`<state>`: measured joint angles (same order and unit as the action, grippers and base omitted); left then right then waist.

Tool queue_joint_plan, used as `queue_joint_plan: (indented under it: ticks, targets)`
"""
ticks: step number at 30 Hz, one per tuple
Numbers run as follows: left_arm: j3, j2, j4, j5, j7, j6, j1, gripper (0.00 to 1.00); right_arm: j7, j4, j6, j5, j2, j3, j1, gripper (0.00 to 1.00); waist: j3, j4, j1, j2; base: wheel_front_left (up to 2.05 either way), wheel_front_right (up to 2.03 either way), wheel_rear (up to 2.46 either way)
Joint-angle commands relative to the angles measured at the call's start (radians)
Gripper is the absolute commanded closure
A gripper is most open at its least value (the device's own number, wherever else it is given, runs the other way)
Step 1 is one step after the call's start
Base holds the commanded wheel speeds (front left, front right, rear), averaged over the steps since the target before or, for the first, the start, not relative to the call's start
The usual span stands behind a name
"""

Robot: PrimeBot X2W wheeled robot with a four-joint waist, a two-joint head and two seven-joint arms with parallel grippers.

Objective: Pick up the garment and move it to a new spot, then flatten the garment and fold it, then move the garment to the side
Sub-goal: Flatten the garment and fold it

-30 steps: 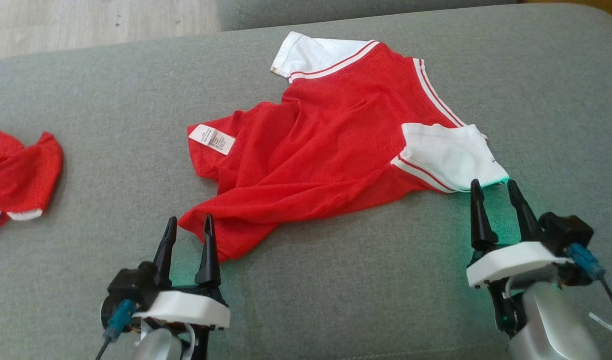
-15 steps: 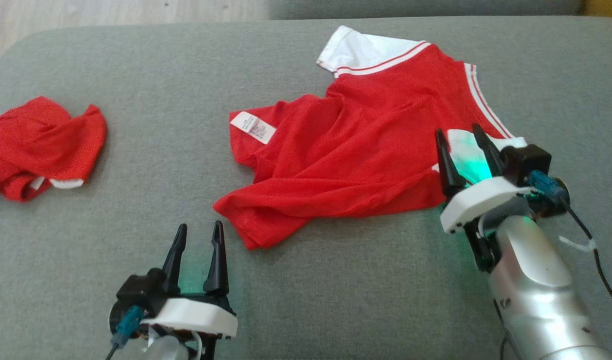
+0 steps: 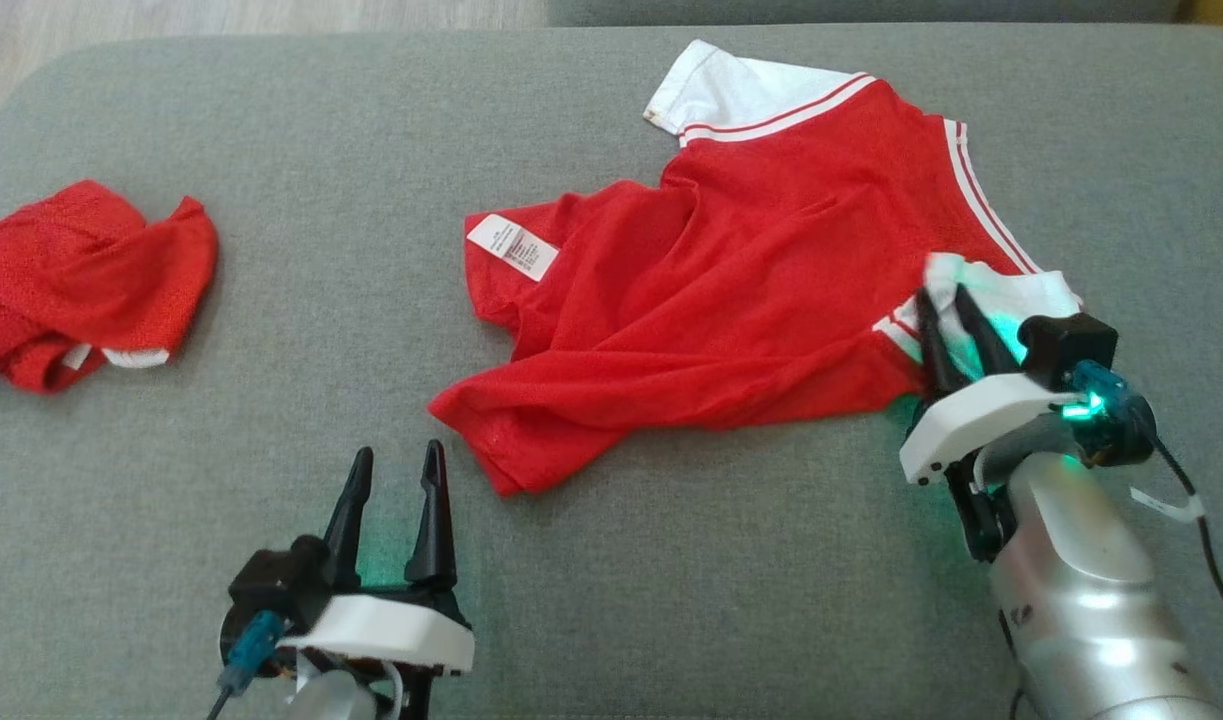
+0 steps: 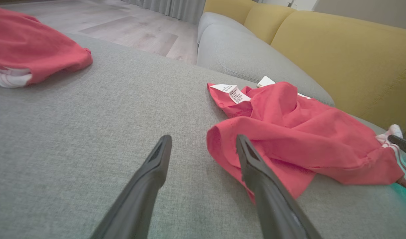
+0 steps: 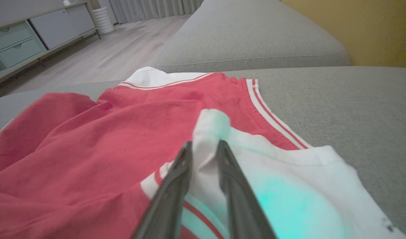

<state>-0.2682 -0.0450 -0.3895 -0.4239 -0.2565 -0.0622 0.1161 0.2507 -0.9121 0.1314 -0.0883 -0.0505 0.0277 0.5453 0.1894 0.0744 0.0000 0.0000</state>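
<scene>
The garment (image 3: 731,290), a red mesh shirt with white striped sleeves and a white label, lies crumpled on the grey cushion (image 3: 671,580). My right gripper (image 3: 943,295) sits at its near white sleeve (image 3: 1016,295). In the right wrist view the right gripper (image 5: 204,142) has its fingers pinched on a raised fold of that sleeve (image 5: 272,166). My left gripper (image 3: 398,450) stands open just left of the shirt's near hem corner, touching nothing. In the left wrist view the left gripper (image 4: 203,137) has the garment (image 4: 299,132) lying beside its right finger.
A second red garment (image 3: 81,270) lies bunched at the cushion's left end, also seen as a red garment (image 4: 30,56) in the left wrist view. A yellow sofa back (image 4: 339,59) rises behind the shirt. Wooden floor (image 3: 221,15) lies beyond the far edge.
The head camera has shifted. My right gripper moved forward over the near white sleeve and closed on it, bunching the fabric up. The left gripper stays open near the hem.
</scene>
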Motion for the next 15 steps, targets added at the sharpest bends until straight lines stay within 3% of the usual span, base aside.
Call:
queue_joint_plan:
  ticks: [1, 8, 15]
  targets:
    - [0.023, -0.005, 0.026, -0.004, -0.005, -0.003, 0.027, 0.00, 0.011, 0.027, -0.001, -0.005, 0.000, 0.019, 0.030, 1.00, 0.001, 0.000, 0.0000, 0.0000, 0.00, 0.00, 0.00]
    - [0.027, -0.005, 0.021, -0.007, -0.005, -0.008, 0.023, 0.00, 0.011, 0.081, -0.001, -0.025, 0.000, -0.003, 0.028, 1.00, 0.005, 0.004, 0.0000, 0.0000, 0.00, 0.00, 0.00]
    - [0.030, -0.005, 0.019, -0.005, -0.005, -0.012, 0.014, 0.00, 0.011, 0.368, -0.001, -0.087, 0.000, 0.014, 0.033, 1.00, -0.015, 0.017, 0.0000, 0.0000, 0.00, 0.00, 0.00]
